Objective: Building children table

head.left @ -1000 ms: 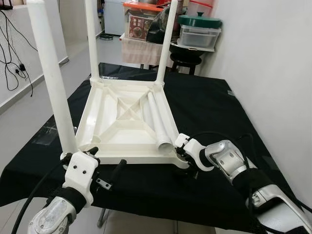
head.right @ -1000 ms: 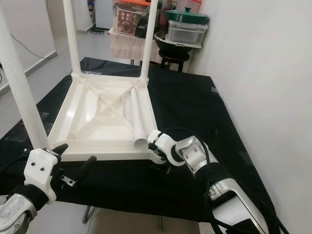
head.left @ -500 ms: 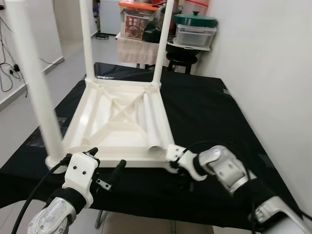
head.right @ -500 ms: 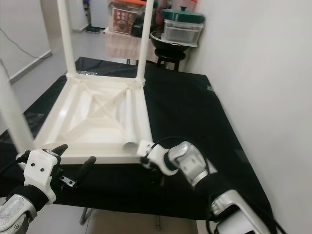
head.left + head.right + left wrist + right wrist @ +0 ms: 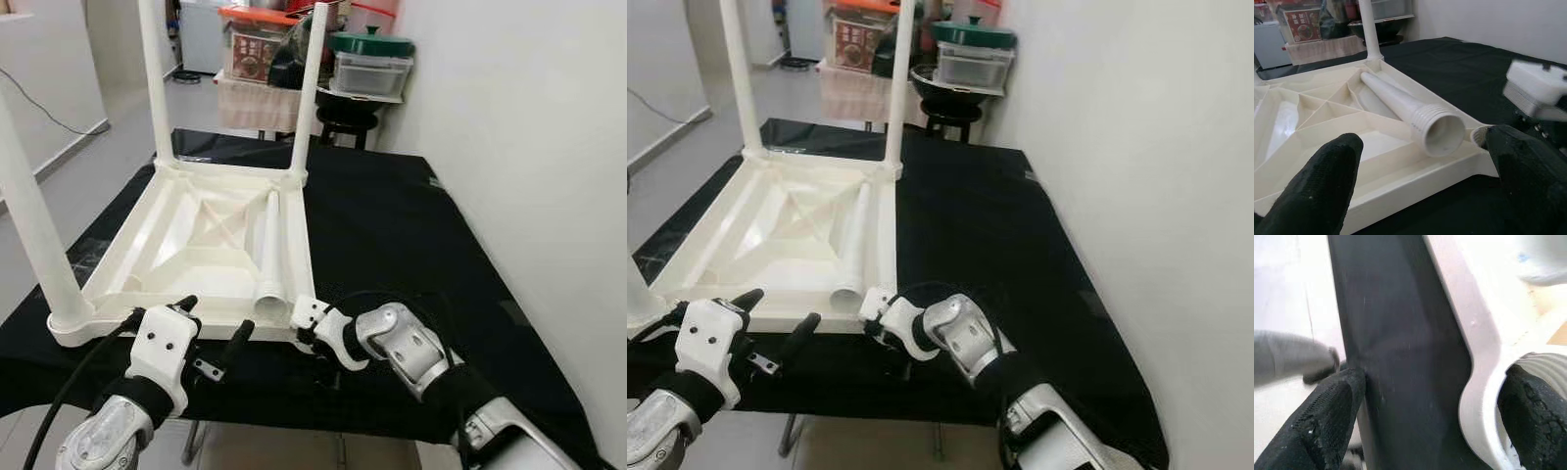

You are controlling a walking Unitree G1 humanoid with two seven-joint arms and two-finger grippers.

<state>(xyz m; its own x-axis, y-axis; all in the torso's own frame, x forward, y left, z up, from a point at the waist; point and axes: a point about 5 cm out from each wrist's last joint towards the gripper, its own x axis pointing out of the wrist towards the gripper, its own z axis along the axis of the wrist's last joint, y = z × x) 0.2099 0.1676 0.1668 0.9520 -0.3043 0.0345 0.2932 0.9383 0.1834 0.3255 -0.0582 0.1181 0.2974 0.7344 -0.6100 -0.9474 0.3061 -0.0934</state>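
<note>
right tool slid leftward along table corner

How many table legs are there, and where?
4: two upright at the far corners, one upright at the near left corner, one loose inside the tabletop.

wall: white, right | floor: pale tile | black cloth; stool with containers behind

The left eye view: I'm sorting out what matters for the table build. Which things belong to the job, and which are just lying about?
Belongs to the job:
- upturned white tabletop
- three fitted legs, e.g.
- loose leg lying in the tabletop
- left gripper, open
- right gripper at the near right corner

Just lying about:
- black cloth
- storage boxes
- green lid
- stool
</note>
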